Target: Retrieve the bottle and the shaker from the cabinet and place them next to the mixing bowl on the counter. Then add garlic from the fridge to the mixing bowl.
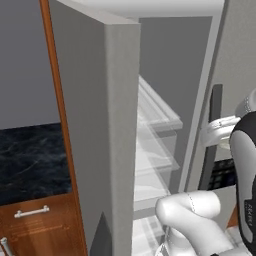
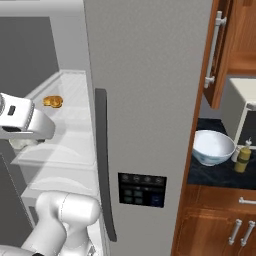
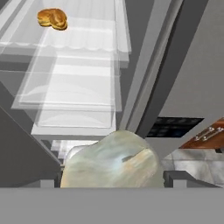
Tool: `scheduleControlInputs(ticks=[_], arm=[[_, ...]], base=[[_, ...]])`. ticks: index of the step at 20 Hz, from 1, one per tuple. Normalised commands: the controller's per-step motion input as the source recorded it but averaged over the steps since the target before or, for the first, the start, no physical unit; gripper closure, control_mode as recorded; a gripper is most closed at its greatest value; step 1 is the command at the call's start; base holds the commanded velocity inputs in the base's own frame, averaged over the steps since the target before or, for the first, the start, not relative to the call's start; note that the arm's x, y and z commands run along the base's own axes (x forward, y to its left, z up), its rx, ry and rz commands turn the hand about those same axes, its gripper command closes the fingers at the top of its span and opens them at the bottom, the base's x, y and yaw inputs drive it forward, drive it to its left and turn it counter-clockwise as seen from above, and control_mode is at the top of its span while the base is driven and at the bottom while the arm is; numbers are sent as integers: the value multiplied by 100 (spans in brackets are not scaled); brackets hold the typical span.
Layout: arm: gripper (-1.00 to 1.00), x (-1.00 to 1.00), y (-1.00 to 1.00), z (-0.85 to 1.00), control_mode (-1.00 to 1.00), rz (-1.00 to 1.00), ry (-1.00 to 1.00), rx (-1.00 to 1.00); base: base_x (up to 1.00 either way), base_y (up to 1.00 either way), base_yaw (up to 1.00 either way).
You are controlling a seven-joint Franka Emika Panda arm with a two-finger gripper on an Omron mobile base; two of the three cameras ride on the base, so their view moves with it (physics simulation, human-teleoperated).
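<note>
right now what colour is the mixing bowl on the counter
White, on the dark marbled counter; the mixing bowl shows best in the right base view.

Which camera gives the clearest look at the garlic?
The hand view: the garlic sits large and close between the claw tips. In the right base view only a pale sliver peeks from under the hand.

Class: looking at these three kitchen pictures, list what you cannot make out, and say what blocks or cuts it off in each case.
- Garlic, hand view: its lower part is hidden behind the gripper's grey body, so contact with the tool cannot be judged.
- Bottle, right base view: too small to read any label.
- Fridge shelves, left base view: contents hidden by the open door.
</note>
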Motion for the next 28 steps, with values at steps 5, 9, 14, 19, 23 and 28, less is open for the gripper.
scheduleControlInputs(ticks=[5, 9, 14, 19, 23, 28], arm=[[100, 0, 0, 0, 100, 0, 0, 0], [100, 0, 0, 0, 100, 0, 0, 0], [100, 0, 0, 0, 100, 0, 0, 0], [100, 0, 0, 0, 100, 0, 0, 0], [100, 0, 0, 0, 100, 0, 0, 0], [100, 0, 0, 0, 100, 0, 0, 0]], base=[[-38, -42, -2], [-17, -64, -5], [18, -100, -2], [0, -100, -3], [1, -100, 0], [37, -96, 12]])
